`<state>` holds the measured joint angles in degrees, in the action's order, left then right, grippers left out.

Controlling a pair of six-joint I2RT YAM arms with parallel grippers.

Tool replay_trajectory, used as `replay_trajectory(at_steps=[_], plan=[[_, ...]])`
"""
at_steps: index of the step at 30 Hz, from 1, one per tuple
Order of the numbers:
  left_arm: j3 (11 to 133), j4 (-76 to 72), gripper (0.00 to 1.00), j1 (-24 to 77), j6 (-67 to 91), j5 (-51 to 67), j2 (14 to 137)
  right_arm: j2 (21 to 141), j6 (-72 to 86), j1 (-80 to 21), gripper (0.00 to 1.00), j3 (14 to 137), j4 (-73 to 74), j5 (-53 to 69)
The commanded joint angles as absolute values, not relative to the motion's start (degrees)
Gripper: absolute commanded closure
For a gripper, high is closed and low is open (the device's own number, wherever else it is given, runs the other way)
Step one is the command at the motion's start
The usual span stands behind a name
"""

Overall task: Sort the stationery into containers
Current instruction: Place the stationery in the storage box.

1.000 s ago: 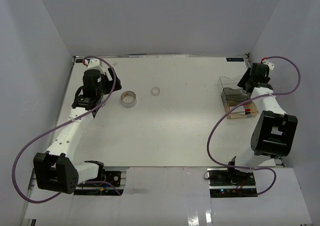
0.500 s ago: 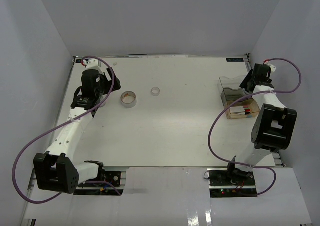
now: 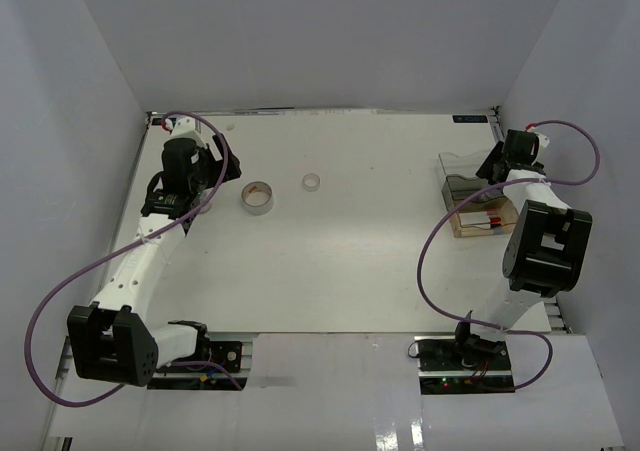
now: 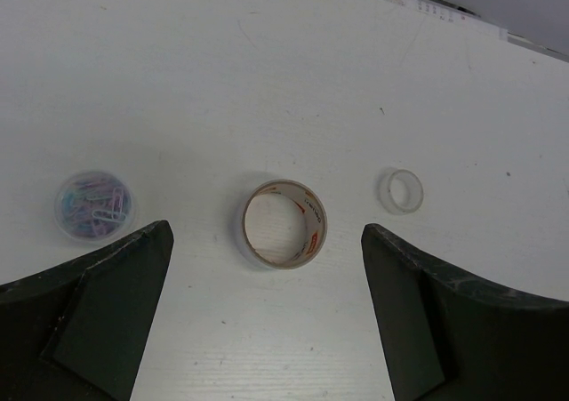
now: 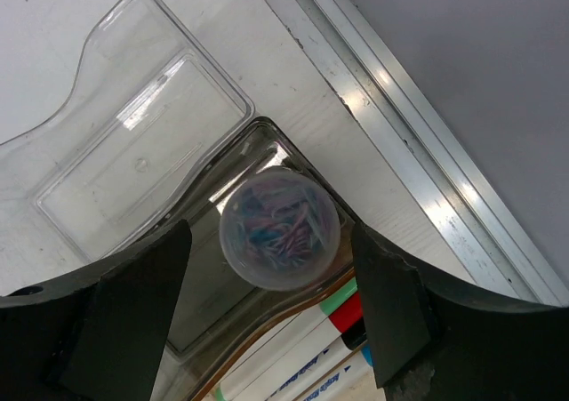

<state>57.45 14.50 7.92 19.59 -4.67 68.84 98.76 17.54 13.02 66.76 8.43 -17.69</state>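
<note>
Tub (image 5: 283, 212) in organiser (image 5: 133, 134), right end effector (image 5: 268, 230) open around it

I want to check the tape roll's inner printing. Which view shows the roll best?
The left wrist view: the tape roll lies centred and large, inner printing visible. The top external view shows the roll as a small ring. The right wrist view misses it.

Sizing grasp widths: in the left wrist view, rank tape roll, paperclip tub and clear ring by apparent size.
1. tape roll and tub: near alike. The roll is perhaps slightly wider, so they are left unranked.
2. ring: clearly smallest.
</note>
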Motion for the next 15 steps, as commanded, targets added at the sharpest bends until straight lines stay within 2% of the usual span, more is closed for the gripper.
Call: replay_trajectory(at_steps=[1, 4, 8, 15], plan=[[57.6, 13.4, 0.02, 7.4, 20.0, -3.4, 68.3, 98.7, 17.8, 13.4, 0.21, 69.3, 5.8, -18.5], [57.6, 13.4, 0.02, 7.1, 20.1, -3.1, 68.4, 98.2, 17.8, 13.3, 0.15, 69.4, 5.8, -18.1], [57.6, 13.4, 0.02, 6.8, 20.5, -2.5, 68.5, 96.2, 19.0, 13.3, 0.13, 69.7, 7.0, -17.0], [58.3, 14.7, 0.02, 4.0, 21.4, -2.2, 69.8, 84.1, 19.7, 11.3, 0.11, 66.1, 8.0, -11.4]])
